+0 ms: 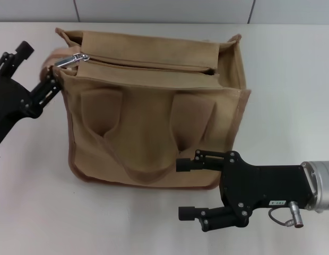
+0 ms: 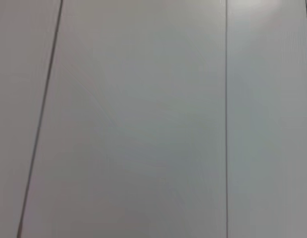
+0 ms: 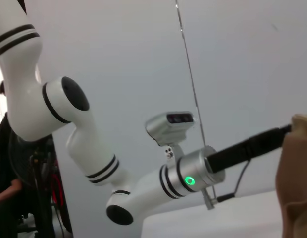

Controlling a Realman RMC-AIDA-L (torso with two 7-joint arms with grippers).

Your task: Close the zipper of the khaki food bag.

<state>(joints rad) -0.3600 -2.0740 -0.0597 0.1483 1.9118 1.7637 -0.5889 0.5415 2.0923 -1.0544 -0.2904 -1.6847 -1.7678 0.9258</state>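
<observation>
Khaki food bag [image 1: 154, 127] standing upright on a white table [image 1: 292, 95], seen from the head camera, one soft loop handle [image 1: 146, 154] hanging down the near face. The zipper [image 1: 148, 62] runs along the top panel from the robot's left toward the right; the silver pull tab [image 1: 70, 60] lies at the left end of this line, at the bag's upper left corner, and the opening beside it shows as a dark gap along the panel. The left gripper [image 1: 52, 79] sits against the bag's left edge, just below and beside the pull tab; its dark fingers [image 1: 45, 91] point toward the tab, but they are open and do not pinch it. The right gripper [image 1: 181, 188] hovers in front of the bag's lower right corner, well apart from the zipper; its two black fingers [image 1: 191, 164] are spread wide, the upper one just beside the bag's bottom edge, nothing between them. The left wrist view shows only a pale panelled wall [image 2: 143, 124]. The right wrist view shows the left arm [image 3: 94, 148] with its wrist camera [image 3: 171, 126], reaching to a tan corner of the bag at the picture's edge.
</observation>
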